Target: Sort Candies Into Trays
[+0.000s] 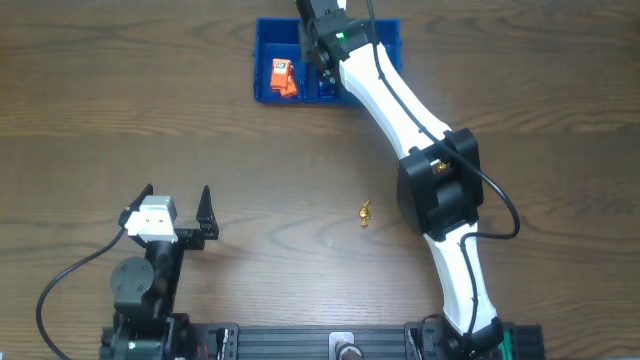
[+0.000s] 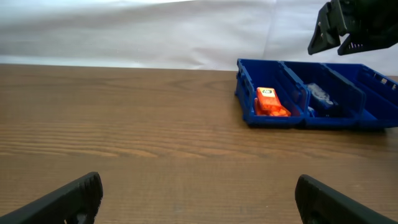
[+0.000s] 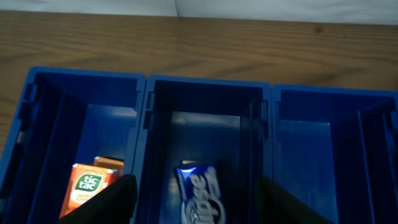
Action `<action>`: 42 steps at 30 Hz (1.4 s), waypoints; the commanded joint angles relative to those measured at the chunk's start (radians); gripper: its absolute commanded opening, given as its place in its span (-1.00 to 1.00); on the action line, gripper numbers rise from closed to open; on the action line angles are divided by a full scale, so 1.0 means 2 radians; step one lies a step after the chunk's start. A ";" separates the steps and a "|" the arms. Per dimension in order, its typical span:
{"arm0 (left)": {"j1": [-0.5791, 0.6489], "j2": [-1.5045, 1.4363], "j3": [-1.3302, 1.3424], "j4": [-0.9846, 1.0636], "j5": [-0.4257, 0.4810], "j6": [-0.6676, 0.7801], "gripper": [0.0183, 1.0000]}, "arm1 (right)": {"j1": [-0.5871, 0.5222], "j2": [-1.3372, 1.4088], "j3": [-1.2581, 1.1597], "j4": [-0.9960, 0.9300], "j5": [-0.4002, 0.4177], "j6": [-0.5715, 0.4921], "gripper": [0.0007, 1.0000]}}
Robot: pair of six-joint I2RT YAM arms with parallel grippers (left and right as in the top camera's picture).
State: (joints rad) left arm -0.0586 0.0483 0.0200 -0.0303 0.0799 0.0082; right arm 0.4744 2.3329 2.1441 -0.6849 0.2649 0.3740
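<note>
While right tool hangs over tray, two gold candies lie loose on surface

Top: blue tray [image 1: 262, 60] on far side of surface [image 1: 120, 110], three compartments side by side. Orange pack [image 1: 283, 78] in left compartment, long axis along the compartment, near-to-far. Right tool [image 1: 318, 55] above the tray. One gold candy [image 1: 364, 212] mid-surface, well apart from tray, long axis roughly near-to-far, slightly tilted. Left tool [image 1: 177, 195] near its base, fingers spread wide, nothing between them.

Left wrist: left tool [image 2: 205, 205] open, low over the wood. Tray [image 2: 273, 121] ahead; orange pack [image 2: 268, 101] in the end compartment, blue pack [image 2: 320, 96] in the middle one. Right tool [image 2: 339, 34] above tray.

Right wrist: right tool [image 3: 199, 208] open, holding nothing, fingers straddling middle compartment. Blue pack [image 3: 198, 193] lies lengthwise in it; orange pack [image 3: 87, 186] lengthwise next door.
</note>
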 commanded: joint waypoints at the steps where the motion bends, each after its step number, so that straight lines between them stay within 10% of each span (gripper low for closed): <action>1: 0.003 -0.004 -0.007 -0.020 0.009 0.007 1.00 | 0.001 -0.022 0.005 -0.007 0.001 0.001 0.30; 14: 0.003 -0.004 -0.007 -0.020 0.009 0.007 1.00 | 0.064 -0.254 -0.264 -0.044 0.031 0.021 0.30; 28: 0.003 -0.004 -0.007 -0.020 0.009 0.007 1.00 | 0.072 -0.327 -0.589 0.015 -0.040 0.127 0.20; 42: 0.003 -0.004 -0.007 -0.020 0.009 0.007 1.00 | 0.083 -0.319 -0.624 0.029 -0.117 0.141 0.09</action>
State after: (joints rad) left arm -0.0589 0.0483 0.0200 -0.0303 0.0799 0.0086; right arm 0.6277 1.6821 0.9005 -0.6163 0.0685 0.6224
